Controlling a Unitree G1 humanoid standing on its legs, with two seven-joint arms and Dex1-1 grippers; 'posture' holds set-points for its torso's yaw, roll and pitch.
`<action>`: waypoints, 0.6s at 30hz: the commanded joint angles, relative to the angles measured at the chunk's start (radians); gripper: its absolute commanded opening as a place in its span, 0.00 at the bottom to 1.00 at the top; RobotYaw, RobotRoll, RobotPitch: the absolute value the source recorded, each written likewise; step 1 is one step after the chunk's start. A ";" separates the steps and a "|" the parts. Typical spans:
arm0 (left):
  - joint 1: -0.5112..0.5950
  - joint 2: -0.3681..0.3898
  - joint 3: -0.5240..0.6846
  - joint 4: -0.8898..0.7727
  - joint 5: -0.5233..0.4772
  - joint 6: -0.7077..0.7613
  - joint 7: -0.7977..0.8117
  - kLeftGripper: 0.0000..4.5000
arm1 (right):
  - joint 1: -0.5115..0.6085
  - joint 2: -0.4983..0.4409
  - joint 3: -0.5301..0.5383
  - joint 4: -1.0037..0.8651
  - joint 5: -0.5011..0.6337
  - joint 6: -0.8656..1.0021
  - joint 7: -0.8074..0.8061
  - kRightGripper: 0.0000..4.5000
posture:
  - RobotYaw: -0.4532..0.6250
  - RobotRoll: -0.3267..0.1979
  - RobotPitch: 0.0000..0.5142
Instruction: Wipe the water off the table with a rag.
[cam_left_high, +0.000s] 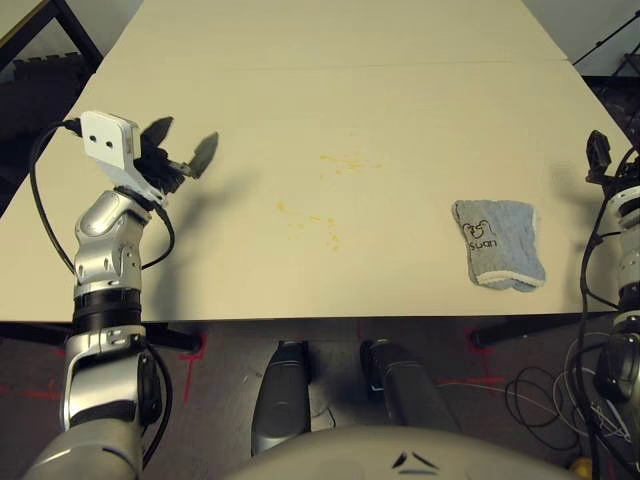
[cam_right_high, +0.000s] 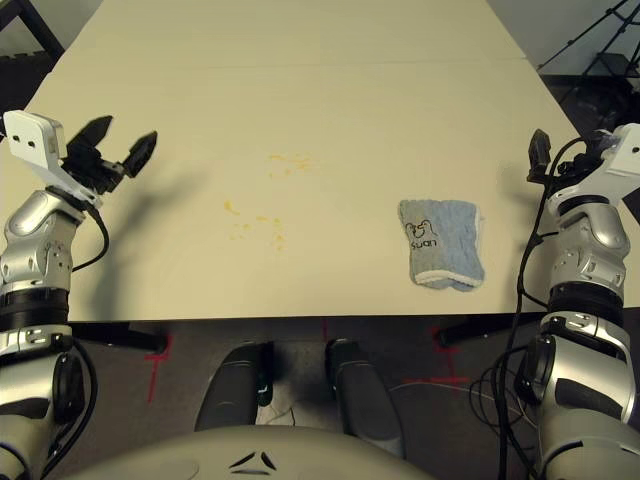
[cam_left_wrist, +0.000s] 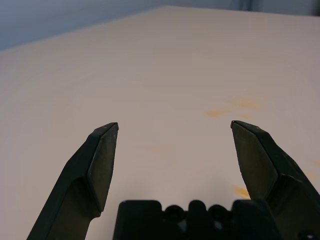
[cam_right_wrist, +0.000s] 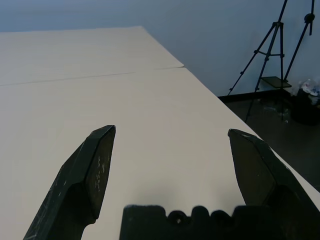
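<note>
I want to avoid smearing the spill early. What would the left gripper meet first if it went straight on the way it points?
Likely nothing solid: the open left gripper points over bare table toward the water droplets, above the surface as far as the views show.

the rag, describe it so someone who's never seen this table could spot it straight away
On the pale cream table, look near the front edge on the robot's right side. The rag lies there: a small folded grey-blue cloth with a white hem and dark printed logo, the only fabric, well apart from the orange droplets.
</note>
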 joint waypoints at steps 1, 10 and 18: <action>0.071 0.048 -0.041 -0.078 -0.015 0.000 -0.129 1.00 | -0.006 -0.004 -0.001 0.017 0.002 0.022 -0.001 1.00 | 0.57 0.62 0.33; 0.157 0.057 -0.078 -0.137 -0.015 -0.060 -0.260 1.00 | 0.005 -0.043 -0.006 -0.024 0.052 0.203 0.091 1.00 | 0.57 0.62 0.34; 0.131 0.035 -0.083 -0.093 0.007 -0.126 -0.260 1.00 | 0.120 -0.226 0.037 -0.251 0.176 0.684 0.411 1.00 | 0.57 0.62 0.33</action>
